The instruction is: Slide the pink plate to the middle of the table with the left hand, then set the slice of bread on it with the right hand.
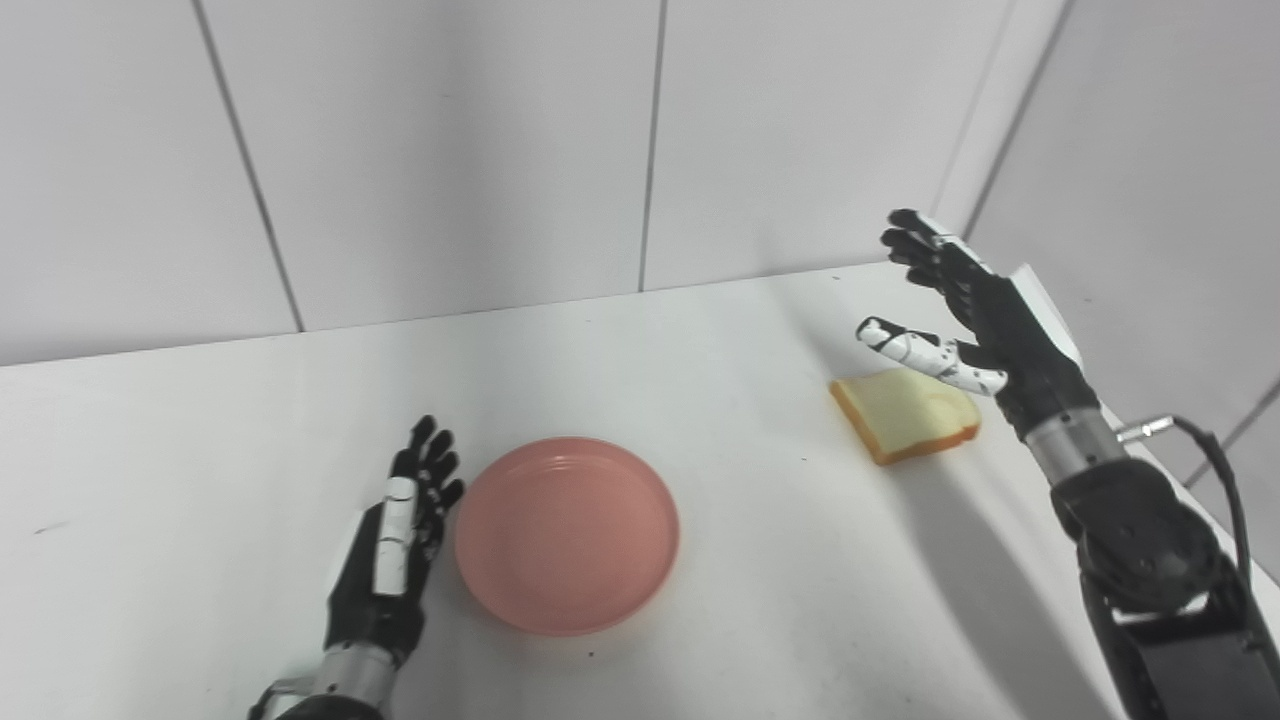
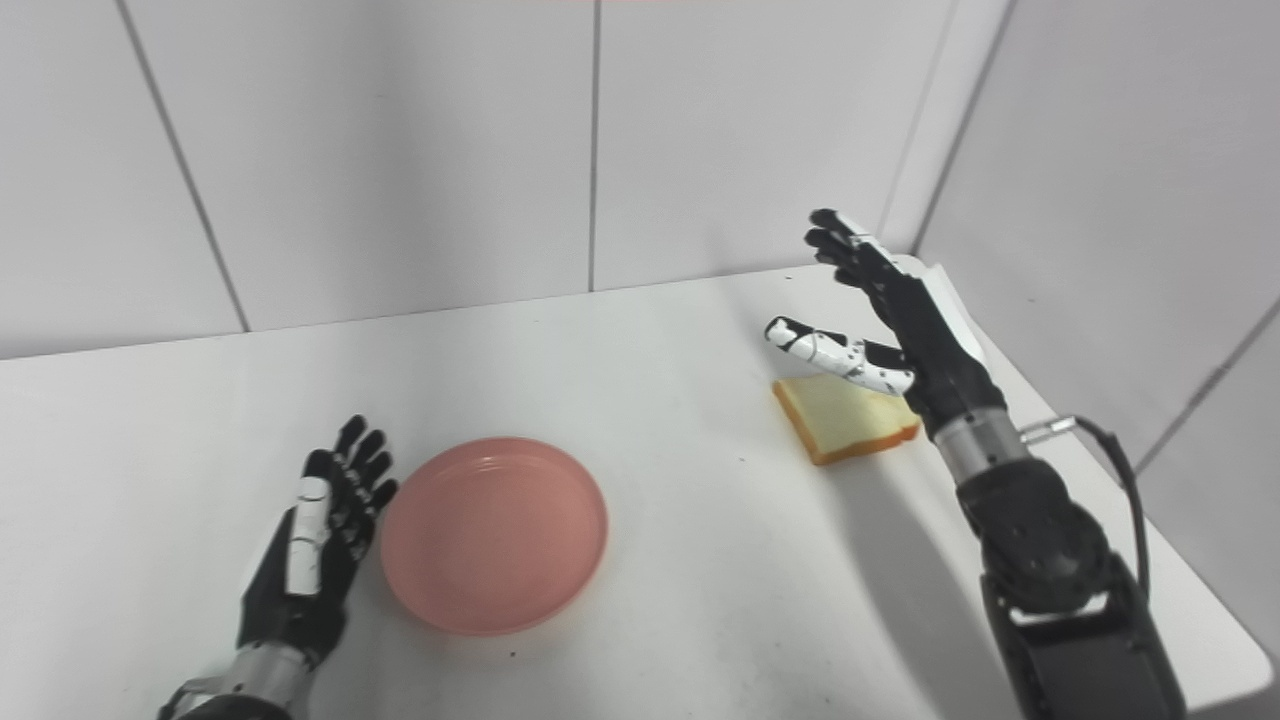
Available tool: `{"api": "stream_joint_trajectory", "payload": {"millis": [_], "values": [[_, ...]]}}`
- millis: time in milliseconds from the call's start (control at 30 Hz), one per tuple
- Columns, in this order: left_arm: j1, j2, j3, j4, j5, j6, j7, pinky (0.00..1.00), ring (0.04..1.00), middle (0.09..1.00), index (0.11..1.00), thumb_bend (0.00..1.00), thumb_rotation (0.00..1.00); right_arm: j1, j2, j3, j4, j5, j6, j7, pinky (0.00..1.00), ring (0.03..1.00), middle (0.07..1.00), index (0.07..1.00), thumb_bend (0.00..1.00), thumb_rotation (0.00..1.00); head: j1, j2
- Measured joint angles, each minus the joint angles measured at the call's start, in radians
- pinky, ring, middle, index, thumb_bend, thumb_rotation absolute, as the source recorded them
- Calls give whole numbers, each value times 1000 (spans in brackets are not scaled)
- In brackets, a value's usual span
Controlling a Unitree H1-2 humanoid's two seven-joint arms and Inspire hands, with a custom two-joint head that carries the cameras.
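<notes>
Pink plate sits flat on the white surface, roughly mid-surface, a little toward 7 o'clock of centre; slide looks done or nearly done, judging by position only. Left hand lies at the plate's 9 o'clock, just beside the rim, fingers extended, grasping nothing; contact with the rim unclear. Bread slice is not on the plate: it lies flat near the right edge, at the plate's 2 o'clock, well apart. Its long axis runs about 10-to-4, crust edge facing 7. Right hand hovers above the bread, fingers spread, empty. Left to do: grasp bread, place on plate.
</notes>
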Motion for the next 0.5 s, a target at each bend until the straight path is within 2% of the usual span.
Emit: {"api": "stream_joint_trajectory", "payload": {"millis": [100,167,300,500], "values": [[-3,3,19,2,-18,0,-4,999,988,985,986,731,1000,4,-38,8,50,-38,0,24,825,852,849,879,800,580,-14,-2],[-9,5,21,10,-33,0,-10,1000,986,985,985,730,1000,5,-60,18,85,-76,-2,33,839,865,849,878,818,605,-20,-2],[-12,6,21,12,-34,0,-12,1000,990,990,988,731,1000,2,-119,20,138,-115,-2,57,867,892,866,890,837,560,-14,1],[-12,5,19,9,-39,7,-12,1000,992,990,986,736,1000,-11,-156,9,170,-100,-2,102,858,894,878,898,835,495,-11,-2]]}}
